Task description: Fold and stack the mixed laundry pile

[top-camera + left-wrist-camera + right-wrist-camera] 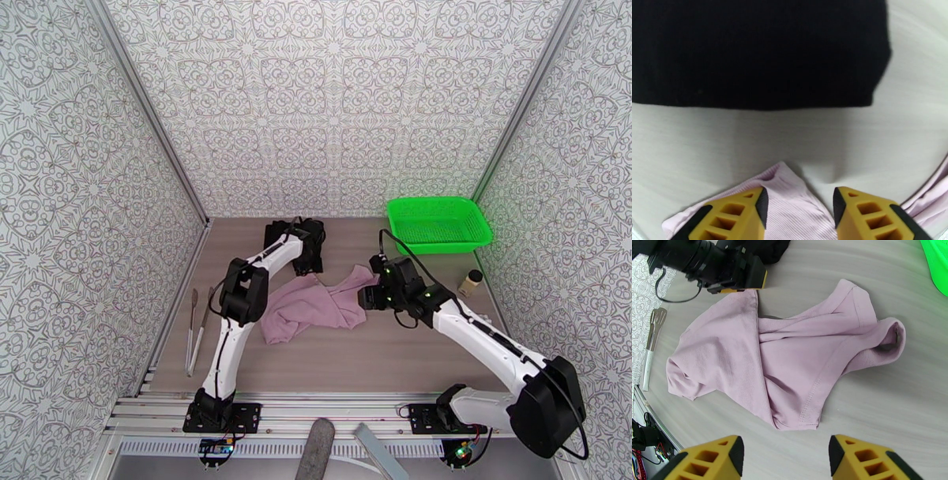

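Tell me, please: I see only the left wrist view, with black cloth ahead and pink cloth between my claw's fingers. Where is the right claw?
Observer: The right claw hangs open above the table, beside the right side of the pink shirt, not touching it.
Operator: Is the shirt lying flat?
Observer: No. It is crumpled, with one side folded over the middle and what looks like a sleeve end curled over.
Operator: Is anything near it on the left?
Observer: Metal tongs lie apart from it, along the table's left edge.
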You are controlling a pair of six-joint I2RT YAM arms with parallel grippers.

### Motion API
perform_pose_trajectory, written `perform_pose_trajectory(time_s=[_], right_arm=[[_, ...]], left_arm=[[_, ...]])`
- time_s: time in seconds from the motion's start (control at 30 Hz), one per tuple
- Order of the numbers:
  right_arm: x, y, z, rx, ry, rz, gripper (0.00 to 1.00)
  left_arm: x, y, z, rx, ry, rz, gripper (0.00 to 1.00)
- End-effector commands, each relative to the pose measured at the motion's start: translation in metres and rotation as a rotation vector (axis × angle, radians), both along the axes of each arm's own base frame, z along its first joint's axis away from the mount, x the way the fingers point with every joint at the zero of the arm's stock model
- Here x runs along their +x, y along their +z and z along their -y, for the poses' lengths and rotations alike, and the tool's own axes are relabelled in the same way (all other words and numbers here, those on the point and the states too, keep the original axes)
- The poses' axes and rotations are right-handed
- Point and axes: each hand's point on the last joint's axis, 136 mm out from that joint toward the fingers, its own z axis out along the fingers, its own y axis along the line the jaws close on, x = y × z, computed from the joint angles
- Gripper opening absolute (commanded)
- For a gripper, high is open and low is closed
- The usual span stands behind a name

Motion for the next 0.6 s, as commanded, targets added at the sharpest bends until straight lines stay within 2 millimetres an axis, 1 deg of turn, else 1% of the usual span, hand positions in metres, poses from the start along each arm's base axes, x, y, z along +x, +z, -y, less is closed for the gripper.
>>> perform_pose_trajectory(time_s=[0.0, 0.1, 0.17, 0.23, 0.27, 0.3, 0.33, 0.4, 0.43, 0.47, 0.53, 0.57], right_arm=[[0.0, 0.0, 0.006, 0.006, -0.027, 0.013, 0.61], [-0.002, -0.001, 0.007, 0.008, -0.027, 0.015, 0.61], [-0.003, -0.001, 0.012, 0.001, -0.041, 0.02, 0.61], [-0.003, -0.001, 0.018, -0.017, -0.06, 0.023, 0.62], [-0.002, 0.0, 0.021, -0.022, -0.075, 0.027, 0.62], [-0.001, 0.0, 0.025, -0.028, -0.09, 0.026, 0.63], [0.001, 0.0, 0.029, -0.029, -0.103, 0.026, 0.64], [0.009, 0.0, 0.041, -0.029, -0.152, 0.024, 0.66], [0.013, 0.0, 0.046, -0.024, -0.172, 0.022, 0.66], [0.019, 0.0, 0.051, -0.018, -0.193, 0.021, 0.67], [0.033, -0.001, 0.063, -0.007, -0.236, 0.022, 0.67], [0.039, -0.002, 0.066, -0.001, -0.25, 0.019, 0.67]], left_arm=[[0.003, -0.004, -0.007, 0.052, 0.019, -0.019, 0.48], [0.005, -0.018, -0.012, 0.074, 0.023, -0.043, 0.44], [0.005, -0.028, -0.015, 0.088, 0.019, -0.065, 0.36], [0.002, -0.037, -0.017, 0.097, 0.013, -0.093, 0.19], [0.001, -0.039, -0.018, 0.098, 0.011, -0.1, 0.07], [0.0, -0.04, -0.02, 0.101, 0.009, -0.105, 0.0], [-0.001, -0.04, -0.02, 0.103, 0.007, -0.105, 0.0], [-0.001, -0.031, -0.021, 0.105, 0.001, -0.084, 0.0], [-0.002, -0.023, -0.021, 0.102, -0.001, -0.067, 0.0], [-0.002, -0.014, -0.02, 0.097, -0.002, -0.05, 0.0], [-0.003, 0.013, -0.02, 0.089, -0.005, 0.004, 0.0], [-0.005, 0.022, -0.019, 0.089, -0.01, 0.022, 0.0]])
